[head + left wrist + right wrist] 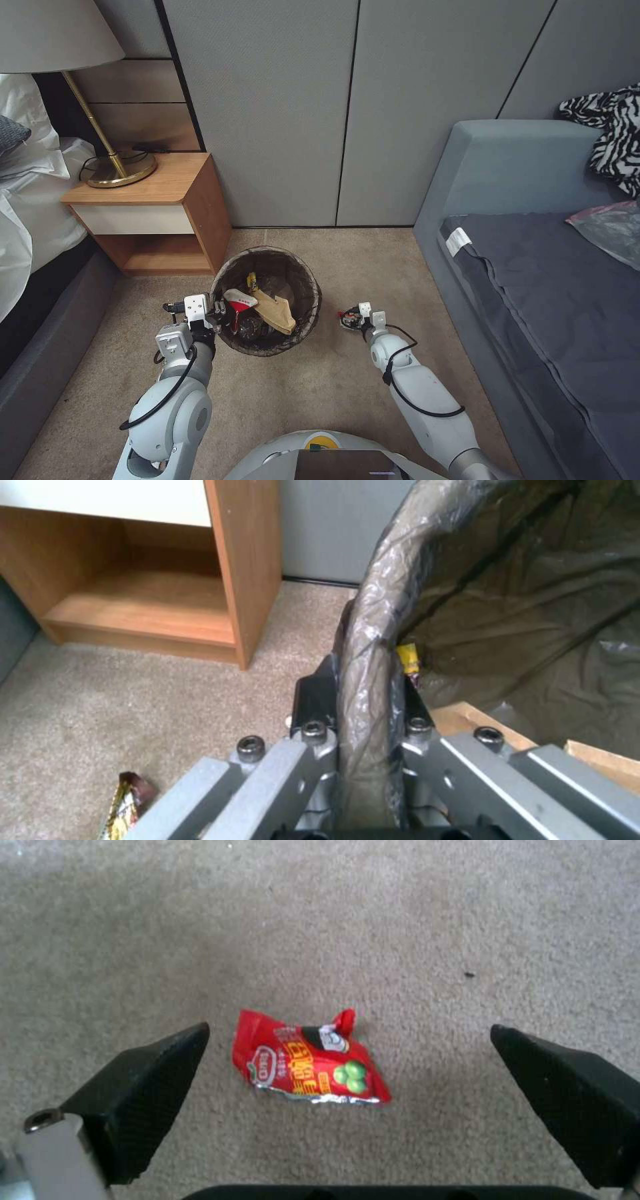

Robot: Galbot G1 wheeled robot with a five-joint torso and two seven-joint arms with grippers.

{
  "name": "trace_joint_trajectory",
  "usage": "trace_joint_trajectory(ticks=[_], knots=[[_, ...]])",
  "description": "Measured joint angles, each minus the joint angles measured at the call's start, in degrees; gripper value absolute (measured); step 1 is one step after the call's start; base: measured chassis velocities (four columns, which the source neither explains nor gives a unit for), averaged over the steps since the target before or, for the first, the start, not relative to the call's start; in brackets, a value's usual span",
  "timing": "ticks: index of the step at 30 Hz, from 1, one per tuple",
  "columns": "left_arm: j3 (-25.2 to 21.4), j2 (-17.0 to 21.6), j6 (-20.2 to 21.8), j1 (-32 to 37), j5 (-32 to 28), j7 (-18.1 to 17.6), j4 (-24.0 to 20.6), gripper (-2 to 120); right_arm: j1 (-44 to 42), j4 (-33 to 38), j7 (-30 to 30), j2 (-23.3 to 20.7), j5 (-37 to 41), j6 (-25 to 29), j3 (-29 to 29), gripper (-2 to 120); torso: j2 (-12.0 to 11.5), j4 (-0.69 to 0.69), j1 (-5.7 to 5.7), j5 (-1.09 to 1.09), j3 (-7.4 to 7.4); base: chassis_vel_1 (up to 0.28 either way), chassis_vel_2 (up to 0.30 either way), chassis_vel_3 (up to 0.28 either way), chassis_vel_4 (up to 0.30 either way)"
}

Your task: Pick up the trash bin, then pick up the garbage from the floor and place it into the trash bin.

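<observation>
The trash bin (303, 293) stands on the carpet in front of me, its brown liner folded over the rim (367, 640). Inside lie a red-and-white cup (239, 301), a tan paper bag (277, 310) and a yellow wrapper (407, 657). My left gripper (217, 313) is shut on the bin's rim at its left side, one finger (313, 695) outside and the other inside. To the right of the bin, my right gripper (359, 316) hangs low over the floor. It is open (348, 1031), with a small red wrapper (307, 1065) lying flat on the carpet between its fingers.
A wooden nightstand (150, 200) with a brass lamp stands behind the bin on the left, beside a bed (27, 200). A grey sofa (533, 280) fills the right side. A gold-brown wrapper (127, 805) lies on the carpet near the left gripper. Open carpet lies between bin and sofa.
</observation>
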Motion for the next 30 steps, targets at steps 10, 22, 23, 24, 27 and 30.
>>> trace_joint_trajectory(ticks=[10,22,23,24,27,30], knots=[[0.28,-0.07,-0.06,0.09,0.31,0.03,0.0,4,0.71,-2.65,-0.3,0.77,-1.31,1.63,0.14,100,0.0,0.0,0.0,0.0,0.0,0.0,0.0,0.0,0.0],[0.56,-0.22,-0.17,0.16,0.75,0.07,0.07,4,1.34,-4.23,-1.66,1.77,-2.88,3.89,-0.33,100,0.0,0.0,0.0,0.0,0.0,0.0,0.0,0.0,0.0],[0.56,-0.22,-0.18,0.16,0.76,0.08,0.08,4,1.4,-4.33,-1.7,1.86,-3.0,3.98,-0.39,99,0.0,0.0,0.0,0.0,0.0,0.0,0.0,0.0,0.0],[0.56,-0.23,-0.18,0.16,0.76,0.08,0.09,4,1.44,-4.42,-1.75,1.94,-3.1,4.03,-0.43,99,0.0,0.0,0.0,0.0,0.0,0.0,0.0,0.0,0.0],[0.59,-0.29,-0.18,0.13,0.8,0.1,0.11,4,1.58,-4.99,-1.89,2.38,-3.6,4.3,-0.55,97,0.0,0.0,0.0,0.0,0.0,0.0,0.0,0.0,0.0],[0.59,-0.3,-0.19,0.12,0.81,0.12,0.13,4,1.7,-5.84,-1.9,2.93,-4.21,4.68,-0.57,96,0.0,0.0,0.0,0.0,0.0,0.0,0.0,0.0,0.0]])
